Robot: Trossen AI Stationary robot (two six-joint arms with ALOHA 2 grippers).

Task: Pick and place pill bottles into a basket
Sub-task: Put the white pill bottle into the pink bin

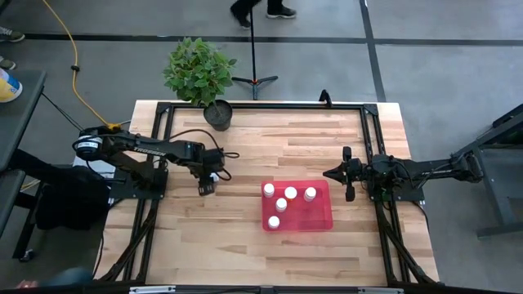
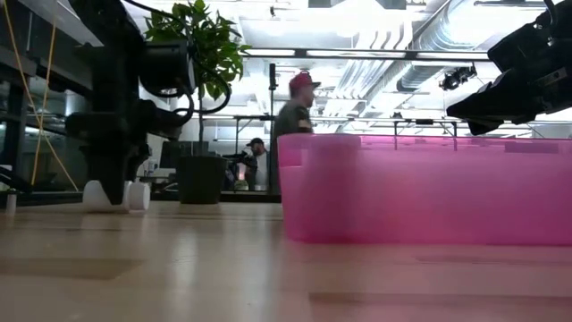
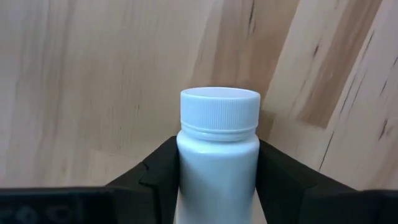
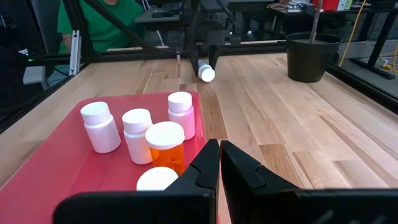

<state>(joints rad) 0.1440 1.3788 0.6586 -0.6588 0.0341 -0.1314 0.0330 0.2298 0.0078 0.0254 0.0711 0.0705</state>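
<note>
One pill bottle (image 3: 219,155) lies on its side on the wooden table (image 1: 245,155), left of the basket, and we see our left gripper (image 1: 206,187) down around it, a finger against each side of the body, grasping it. Further right, the red basket (image 1: 319,219) holds five bottles: four white (image 4: 102,126) and one orange with a white cap (image 4: 166,146). Past the basket's right edge, our right gripper (image 1: 349,184) hangs above the table, fingers clenched on nothing.
</note>
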